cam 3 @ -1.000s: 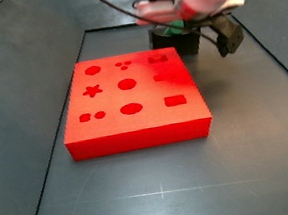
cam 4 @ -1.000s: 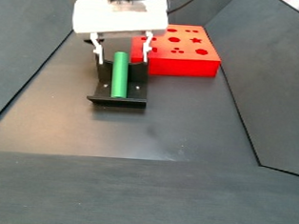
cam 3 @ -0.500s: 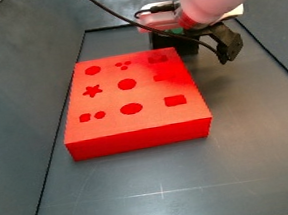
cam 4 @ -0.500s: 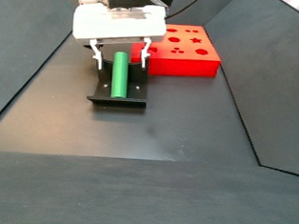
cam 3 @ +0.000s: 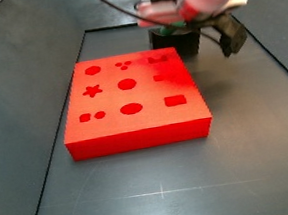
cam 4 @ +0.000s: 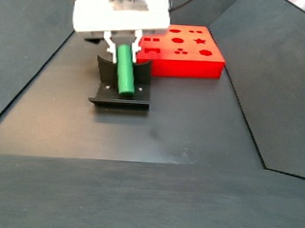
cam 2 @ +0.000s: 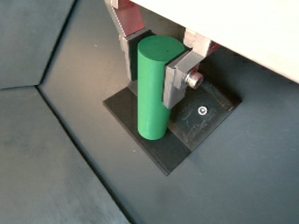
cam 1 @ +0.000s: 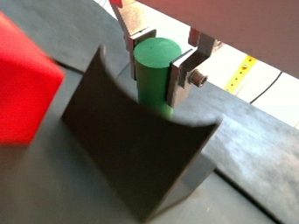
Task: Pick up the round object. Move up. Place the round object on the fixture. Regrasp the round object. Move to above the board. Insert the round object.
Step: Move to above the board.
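Both wrist views show the gripper (cam 2: 158, 54) clamped on the round object (cam 2: 153, 87) — seated in the fixture (cam 2: 187, 131).

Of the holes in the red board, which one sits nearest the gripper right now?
The wide slot at the board's corner closest to the fixture, where the gripper straddles the green peg; the other cut-outs lie farther away.

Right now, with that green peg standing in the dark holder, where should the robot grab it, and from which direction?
Probably near its upper end, from above. The peg stands in the fixture, which blocks its underside, so only its upper end and its sides are free. The gripper already sits over that end, with one of its fingers flat against each side, square to the peg's length.
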Controlling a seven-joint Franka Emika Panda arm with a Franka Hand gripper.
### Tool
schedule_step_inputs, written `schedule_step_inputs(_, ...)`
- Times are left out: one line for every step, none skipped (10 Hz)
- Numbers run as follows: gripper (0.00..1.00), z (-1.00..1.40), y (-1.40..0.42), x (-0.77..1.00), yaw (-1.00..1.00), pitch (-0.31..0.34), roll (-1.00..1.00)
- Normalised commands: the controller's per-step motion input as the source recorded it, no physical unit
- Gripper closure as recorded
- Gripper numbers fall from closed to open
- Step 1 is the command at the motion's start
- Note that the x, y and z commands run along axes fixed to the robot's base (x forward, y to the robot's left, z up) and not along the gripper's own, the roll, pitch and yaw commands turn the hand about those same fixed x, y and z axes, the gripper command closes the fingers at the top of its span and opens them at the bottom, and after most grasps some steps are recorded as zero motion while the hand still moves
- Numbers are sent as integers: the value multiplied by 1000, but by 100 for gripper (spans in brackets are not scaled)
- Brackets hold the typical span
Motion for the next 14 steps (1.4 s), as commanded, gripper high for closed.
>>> schedule_step_inputs(100,1000,-55,-104,-14,-153,-261)
schedule_step_inputs(100,1000,-45,-109,-54,-160,-196)
schedule_step_inputs(100,1000,-38,-112,-77,-151,-169)
schedule_step_inputs(100,1000,-28,-116,-105,-123,-147)
schedule_step_inputs(100,1000,-22,-118,-115,-109,-142)
schedule_step_inputs(100,1000,-9,-122,-121,-80,-136)
schedule_step_inputs(100,1000,-2,-129,-120,-62,-130)
schedule_step_inputs(100,873,8,-122,-108,-39,-124)
schedule_step_inputs(100,757,12,-107,-104,-29,-123)
schedule_step_inputs(100,519,15,-82,-87,-9,-120)
schedule_step_inputs(100,282,17,-65,-70,10,-114)
schedule_step_inputs(100,609,-1000,-474,-140,-37,-1000)
schedule_step_inputs(100,594,-1000,-476,-139,-42,-1000)
schedule_step_inputs(100,628,-1000,-512,-141,-47,-1000)
